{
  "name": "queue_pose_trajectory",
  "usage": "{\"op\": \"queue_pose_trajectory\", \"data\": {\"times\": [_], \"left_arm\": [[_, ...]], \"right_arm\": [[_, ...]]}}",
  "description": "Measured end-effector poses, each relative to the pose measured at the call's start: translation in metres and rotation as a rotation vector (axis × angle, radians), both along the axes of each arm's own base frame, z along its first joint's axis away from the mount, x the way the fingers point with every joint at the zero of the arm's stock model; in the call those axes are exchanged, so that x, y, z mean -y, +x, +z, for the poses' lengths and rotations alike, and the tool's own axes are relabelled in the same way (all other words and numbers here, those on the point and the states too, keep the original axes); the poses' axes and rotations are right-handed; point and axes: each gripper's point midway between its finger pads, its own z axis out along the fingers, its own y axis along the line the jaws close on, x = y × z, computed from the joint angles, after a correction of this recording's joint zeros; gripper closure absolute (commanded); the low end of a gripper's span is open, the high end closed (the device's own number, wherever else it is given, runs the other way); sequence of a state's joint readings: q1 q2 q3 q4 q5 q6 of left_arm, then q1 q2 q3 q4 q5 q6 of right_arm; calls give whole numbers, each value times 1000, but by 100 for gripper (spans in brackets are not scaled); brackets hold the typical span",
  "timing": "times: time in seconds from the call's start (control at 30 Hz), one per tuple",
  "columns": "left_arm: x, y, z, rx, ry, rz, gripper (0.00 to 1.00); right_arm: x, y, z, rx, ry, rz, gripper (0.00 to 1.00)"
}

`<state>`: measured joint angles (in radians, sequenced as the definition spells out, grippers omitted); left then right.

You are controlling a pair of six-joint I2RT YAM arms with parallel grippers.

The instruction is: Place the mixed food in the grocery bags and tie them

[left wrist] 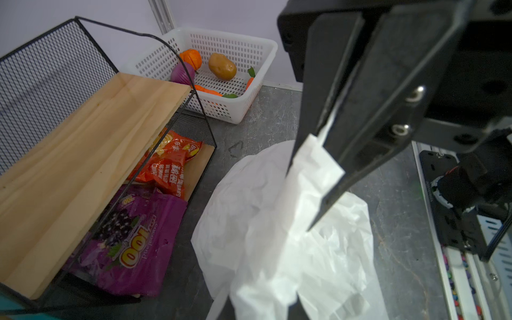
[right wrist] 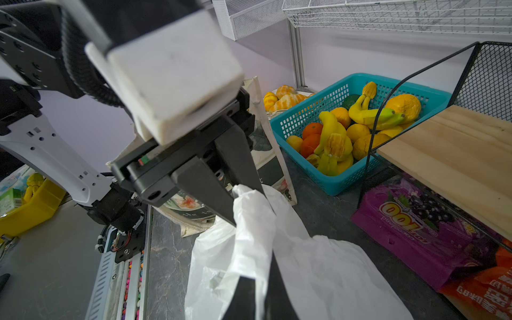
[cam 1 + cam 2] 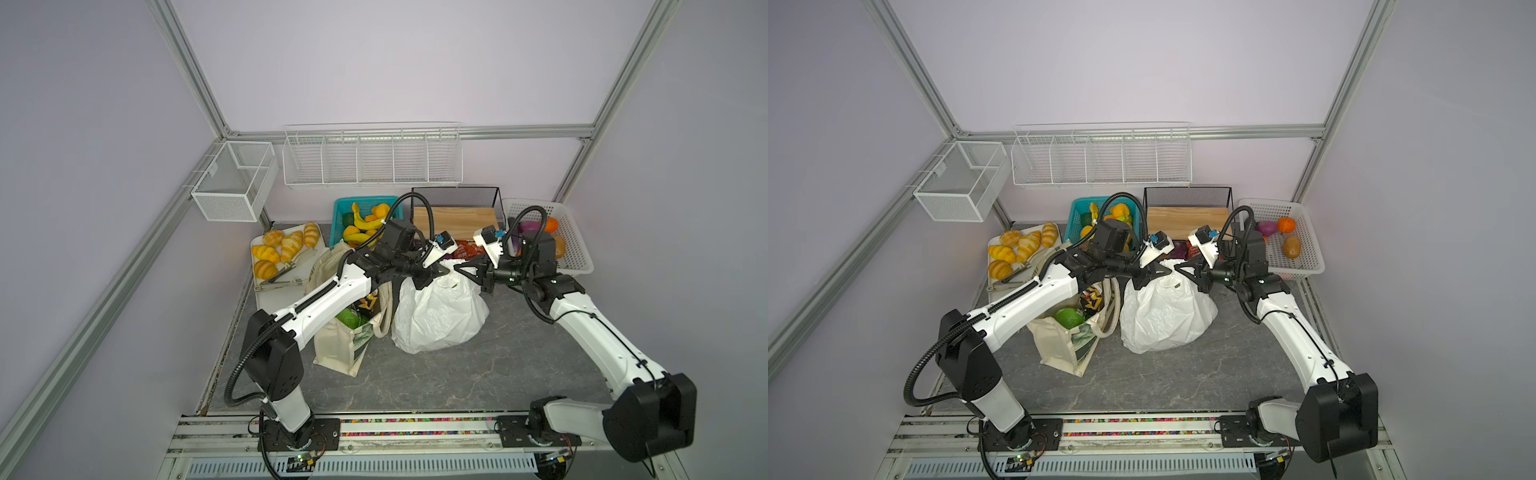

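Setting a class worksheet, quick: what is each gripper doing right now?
Left gripper: closed, holding the white plastic carrier bag by its top.
Right gripper: closed on the same bag's top.

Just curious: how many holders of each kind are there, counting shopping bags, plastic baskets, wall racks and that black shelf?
Grocery bags: 2, canvas tote and white plastic bag
Plastic baskets: 2, teal basket and white basket
White wall racks: 2, mesh box and divided rack
Black mesh shelf: 1
Total: 7
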<state>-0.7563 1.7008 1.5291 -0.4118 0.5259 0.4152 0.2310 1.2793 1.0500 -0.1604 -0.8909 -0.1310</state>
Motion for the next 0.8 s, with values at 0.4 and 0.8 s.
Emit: {"op": "queue_pose_trajectory", "data": {"times": [0.4, 0.8], "left_arm": [[-6, -6, 2, 76, 5, -39, 100], [-5, -13, 4, 71, -7, -79, 100]], "right_arm": [[8, 1, -12, 102, -75, -36, 27], [0, 11, -42, 78, -130, -23, 39]]}}
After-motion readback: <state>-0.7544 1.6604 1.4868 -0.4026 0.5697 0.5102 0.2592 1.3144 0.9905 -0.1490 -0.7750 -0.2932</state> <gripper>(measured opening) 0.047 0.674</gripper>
